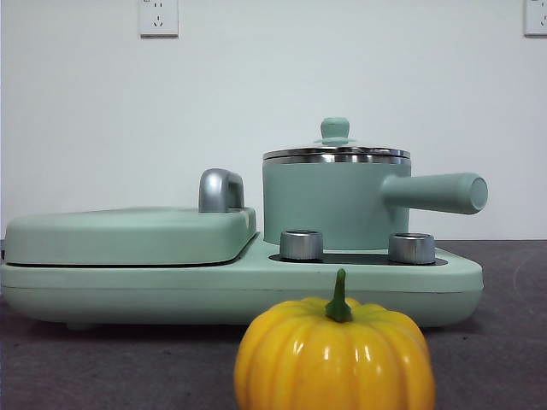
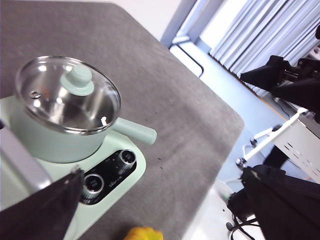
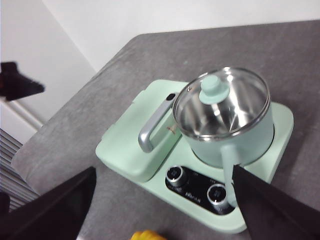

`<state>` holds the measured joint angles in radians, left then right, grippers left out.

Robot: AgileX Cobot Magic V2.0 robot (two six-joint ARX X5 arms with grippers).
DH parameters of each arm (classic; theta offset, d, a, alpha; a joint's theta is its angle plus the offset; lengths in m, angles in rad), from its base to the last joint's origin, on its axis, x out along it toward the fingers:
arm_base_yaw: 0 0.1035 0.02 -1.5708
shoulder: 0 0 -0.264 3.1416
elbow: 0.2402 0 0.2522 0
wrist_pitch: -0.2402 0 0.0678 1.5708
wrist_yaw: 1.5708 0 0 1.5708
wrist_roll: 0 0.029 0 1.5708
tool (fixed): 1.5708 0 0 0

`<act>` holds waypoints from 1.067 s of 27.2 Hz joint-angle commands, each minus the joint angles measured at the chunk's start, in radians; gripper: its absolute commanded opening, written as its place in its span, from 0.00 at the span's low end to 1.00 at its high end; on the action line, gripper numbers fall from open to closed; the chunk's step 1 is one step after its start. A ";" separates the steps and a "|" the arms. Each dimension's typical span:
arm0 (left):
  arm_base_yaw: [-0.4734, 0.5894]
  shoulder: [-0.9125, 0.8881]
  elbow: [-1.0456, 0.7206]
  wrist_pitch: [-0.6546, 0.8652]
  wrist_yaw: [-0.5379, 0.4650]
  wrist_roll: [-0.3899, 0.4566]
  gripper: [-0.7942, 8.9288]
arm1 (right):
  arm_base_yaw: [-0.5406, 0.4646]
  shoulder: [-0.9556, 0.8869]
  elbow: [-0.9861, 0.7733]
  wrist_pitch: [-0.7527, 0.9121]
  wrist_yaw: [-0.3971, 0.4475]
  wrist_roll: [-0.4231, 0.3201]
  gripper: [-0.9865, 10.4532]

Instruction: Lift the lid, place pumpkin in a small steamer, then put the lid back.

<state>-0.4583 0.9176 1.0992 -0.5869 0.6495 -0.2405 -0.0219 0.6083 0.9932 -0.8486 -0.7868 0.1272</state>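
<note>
Lid sits on steamer, pumpkin on table in front; both my jaws wide, holding nothing.

Glossy yellow-orange pumpkin with ribs and green stem; mint-green steamer, chrome rim; clear lid, mint knob; mint base, silver knobs; grey table.

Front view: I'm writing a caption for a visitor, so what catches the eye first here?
The glossy yellow-orange ribbed pumpkin stands nearest the camera on the grey table. Behind it the mint-green steamer pot, its straight side handle pointing right, sits on the wide mint-green appliance base. The clear glass lid with a mint knob is on the pot.
</note>
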 commanded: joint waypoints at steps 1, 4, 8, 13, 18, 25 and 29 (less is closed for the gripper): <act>-0.033 0.117 0.079 0.003 -0.007 0.018 0.64 | 0.001 0.003 0.017 -0.014 -0.002 -0.004 0.47; -0.074 0.233 0.163 -0.006 -0.040 0.070 0.64 | 0.001 0.003 0.017 -0.039 -0.002 -0.004 0.47; -0.133 0.386 0.286 -0.025 -0.134 0.151 0.64 | 0.001 0.003 0.017 -0.054 -0.002 -0.004 0.47; -0.212 0.561 0.415 -0.014 -0.277 0.242 0.64 | 0.001 0.003 0.017 -0.054 -0.002 -0.005 0.47; -0.275 0.672 0.445 0.070 -0.433 0.361 0.64 | 0.001 0.003 0.017 -0.054 -0.002 -0.005 0.47; -0.297 0.771 0.445 0.217 -0.519 0.384 0.63 | 0.001 0.003 0.017 -0.054 -0.001 -0.008 0.47; -0.294 0.806 0.445 0.263 -0.528 0.381 0.62 | 0.001 0.003 0.017 -0.054 0.001 -0.008 0.47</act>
<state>-0.7456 1.7039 1.5192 -0.3344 0.1253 0.1318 -0.0223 0.6083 0.9932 -0.9085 -0.7856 0.1272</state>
